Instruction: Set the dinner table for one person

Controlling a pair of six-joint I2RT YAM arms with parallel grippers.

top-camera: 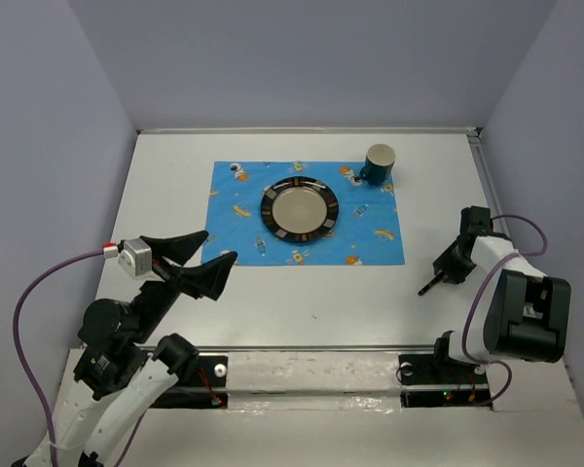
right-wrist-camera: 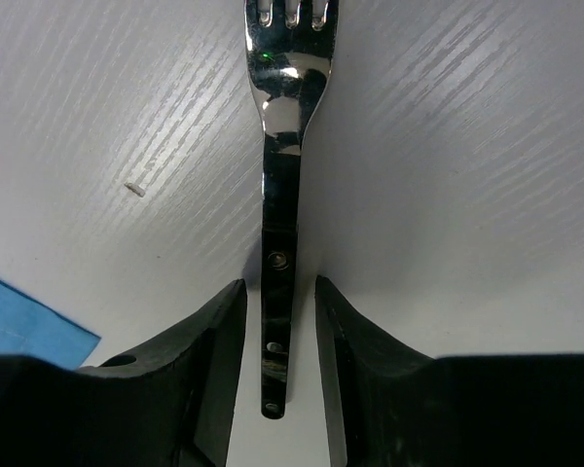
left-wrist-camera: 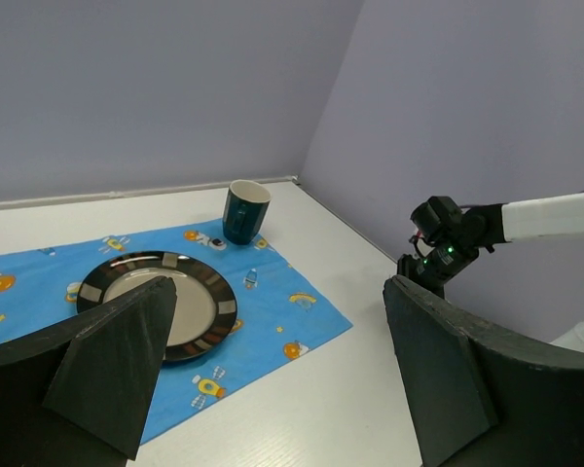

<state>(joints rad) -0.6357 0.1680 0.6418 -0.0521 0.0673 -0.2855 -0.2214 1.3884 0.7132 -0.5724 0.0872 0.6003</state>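
Dinner table (top-camera: 302, 311): white, flat, filled the whole work area and carried everything else. Blue cartoon-printed placemat (top-camera: 243, 209) lay toward the far side of it, roughly centred. Dark-rimmed plate (top-camera: 299, 207) sat in the middle of the mat. Dark mug (top-camera: 379, 163) stood upright at the mat's far right corner, near the plate but not touching it. Fork (top-camera: 428, 288) lay flat on bare tabletop to the right of the mat, apart from its edge. Right gripper (top-camera: 448, 269) was down at the table over the fork. In the right wrist view the gripper (right-wrist-camera: 280, 287) straddled the fork (right-wrist-camera: 282, 146) handle, tines pointing away from the camera; the jaws were drawn in narrow, but a sliver of white table (right-wrist-camera: 467, 146) showed on each side of the handle, so there was no grasp. A corner of the mat (right-wrist-camera: 29, 326) showed at the left, and a small pale speck (right-wrist-camera: 134, 189) lay on the tabletop. Left gripper (top-camera: 221, 244) hung above the near left of the table, pointing toward the mat, with its jaws spread fully and nothing between them. Its wrist view showed the gripper (left-wrist-camera: 277, 292) the same way, looking across the plate (left-wrist-camera: 200, 302), mat (left-wrist-camera: 273, 311) and mug (left-wrist-camera: 245, 211).
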